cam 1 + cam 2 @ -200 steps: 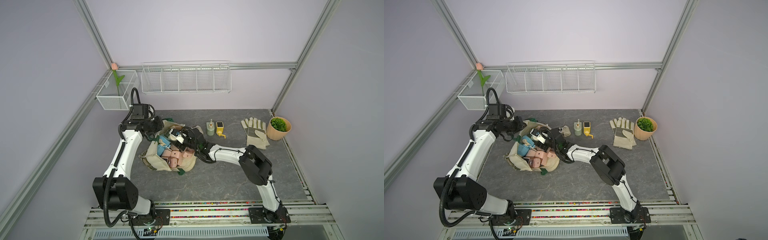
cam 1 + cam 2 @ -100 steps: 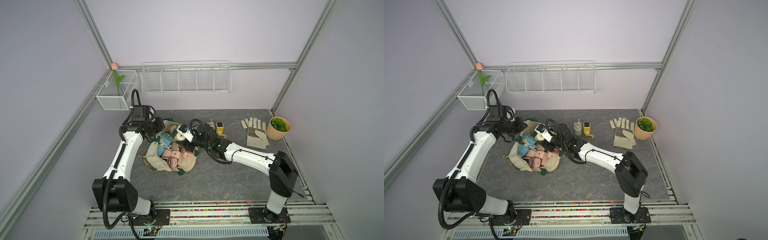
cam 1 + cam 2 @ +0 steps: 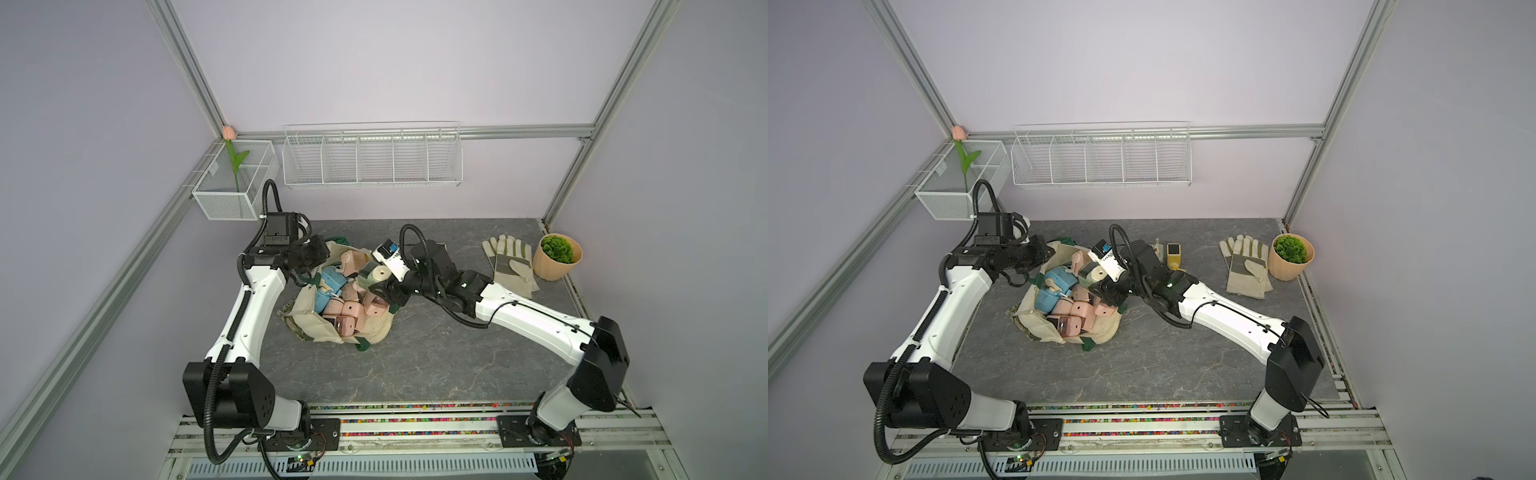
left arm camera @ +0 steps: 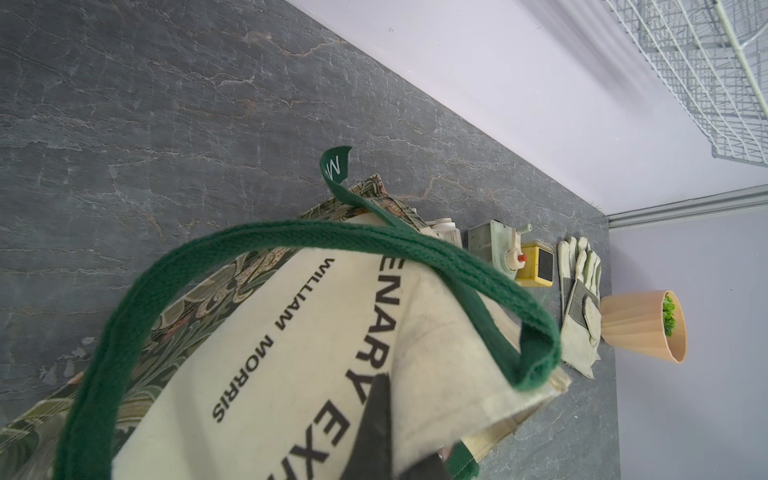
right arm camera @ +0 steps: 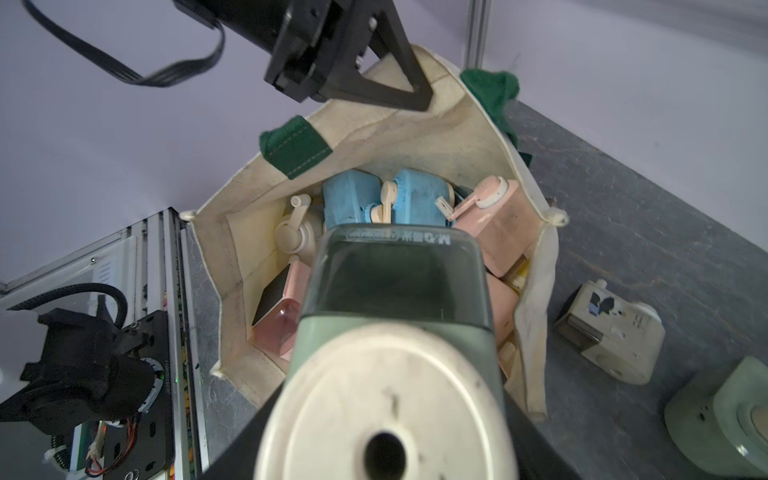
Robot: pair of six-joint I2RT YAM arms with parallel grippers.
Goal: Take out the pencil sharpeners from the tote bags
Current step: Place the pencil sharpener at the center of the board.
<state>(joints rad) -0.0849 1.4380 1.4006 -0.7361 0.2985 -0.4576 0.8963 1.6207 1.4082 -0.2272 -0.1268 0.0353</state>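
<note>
Green sharpener [image 5: 395, 291] in right jaws; left jaws closed on tote [image 5: 449, 137], wrist-view only.

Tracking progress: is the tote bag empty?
Not empty: the tote bag holds blue pencil sharpeners and pink ones; the right gripper grips a green pencil sharpener by its mouth.

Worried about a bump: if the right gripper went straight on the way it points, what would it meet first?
Likely the blue plastic sharpeners inside the cream canvas tote bag; the pale green sharpener in the right gripper would touch first. Depth is unclear.
</note>
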